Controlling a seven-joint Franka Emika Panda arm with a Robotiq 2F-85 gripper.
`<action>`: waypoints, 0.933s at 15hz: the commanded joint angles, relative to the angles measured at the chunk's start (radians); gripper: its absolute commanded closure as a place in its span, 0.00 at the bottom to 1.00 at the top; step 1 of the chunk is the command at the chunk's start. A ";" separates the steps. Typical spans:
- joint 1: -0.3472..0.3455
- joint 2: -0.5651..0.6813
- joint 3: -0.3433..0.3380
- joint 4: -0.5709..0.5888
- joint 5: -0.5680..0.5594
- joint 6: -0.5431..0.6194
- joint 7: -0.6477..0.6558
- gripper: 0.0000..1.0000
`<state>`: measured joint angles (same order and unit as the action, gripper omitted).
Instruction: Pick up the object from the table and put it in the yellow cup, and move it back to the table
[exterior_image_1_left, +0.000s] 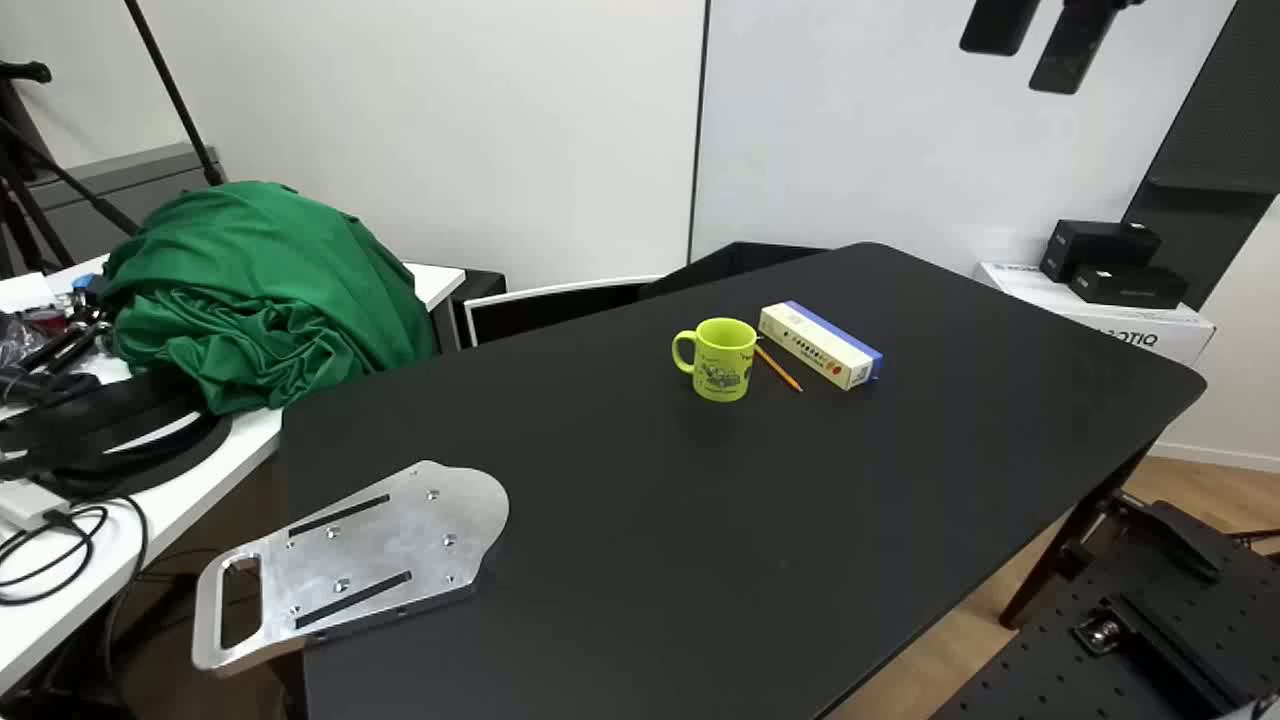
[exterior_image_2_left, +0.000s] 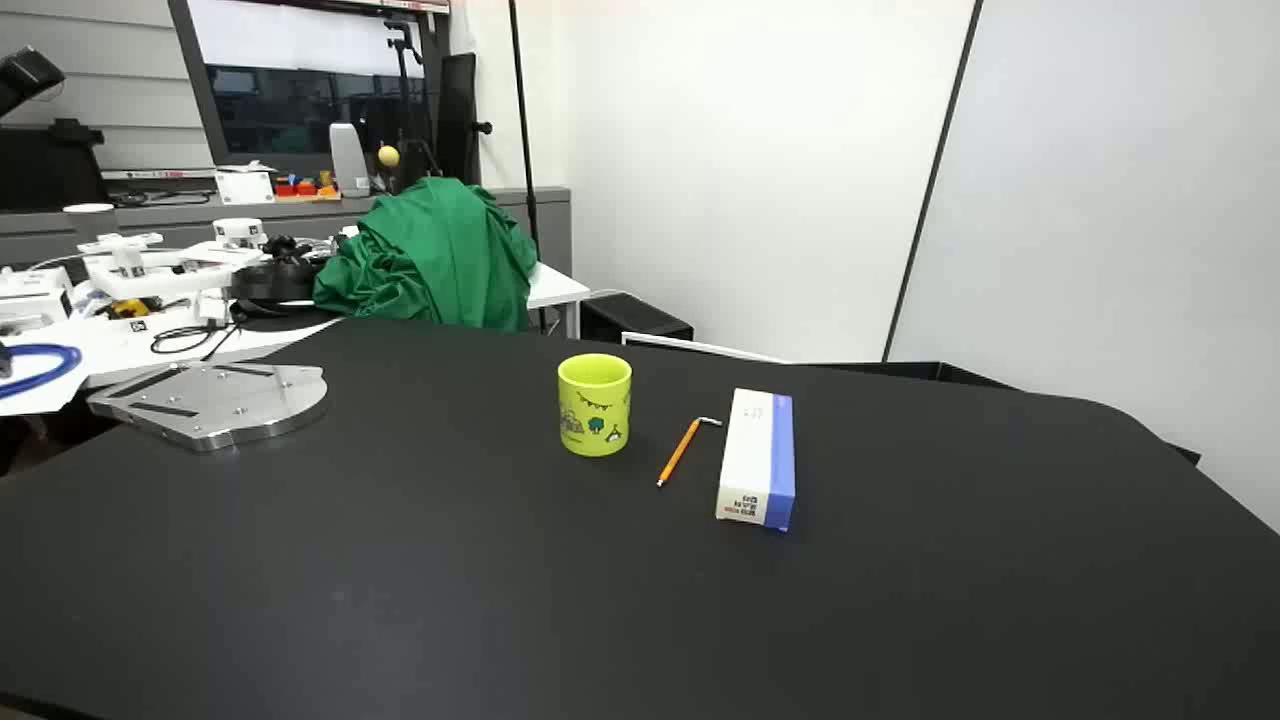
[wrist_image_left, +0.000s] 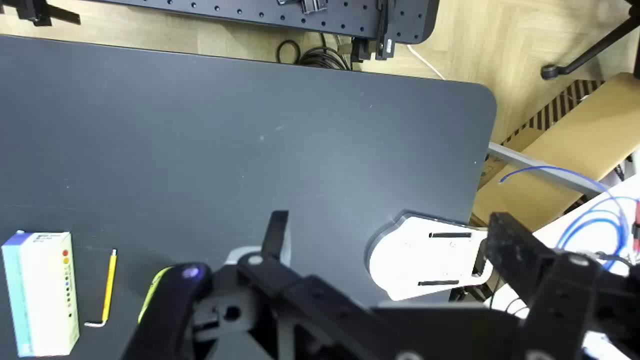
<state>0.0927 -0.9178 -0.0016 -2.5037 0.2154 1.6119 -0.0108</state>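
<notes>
The yellow-green mug (exterior_image_1_left: 724, 365) stands upright on the black table (exterior_image_1_left: 640, 540); it also shows in an exterior view (exterior_image_2_left: 594, 410). In the wrist view only a sliver of the mug (wrist_image_left: 151, 294) shows beside the gripper's body. No small dark object can be made out on the table in any view. A thin orange stick with a bent metal end (exterior_image_2_left: 680, 452) lies between the mug and the pale box; it also shows in the wrist view (wrist_image_left: 108, 286). My gripper (wrist_image_left: 390, 215) is wide open and empty, high above the table. Its fingertips (exterior_image_1_left: 1020, 65) show at an exterior view's top edge.
A cream and blue rectangular box (exterior_image_1_left: 815, 345) lies beside the stick. A silver metal plate with slots (exterior_image_1_left: 400, 540) lies at the table's end and overhangs its edge. A white desk (exterior_image_1_left: 220, 480) with a green cloth (exterior_image_1_left: 265, 290) and clutter stands alongside.
</notes>
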 joint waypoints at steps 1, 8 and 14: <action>-0.015 0.001 0.009 0.003 0.007 -0.005 -0.009 0.00; -0.015 0.001 0.009 0.003 0.007 -0.005 -0.009 0.00; -0.033 0.159 0.004 0.005 -0.029 0.257 -0.080 0.00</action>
<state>0.0772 -0.8570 0.0017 -2.5067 0.2067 1.7503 -0.0599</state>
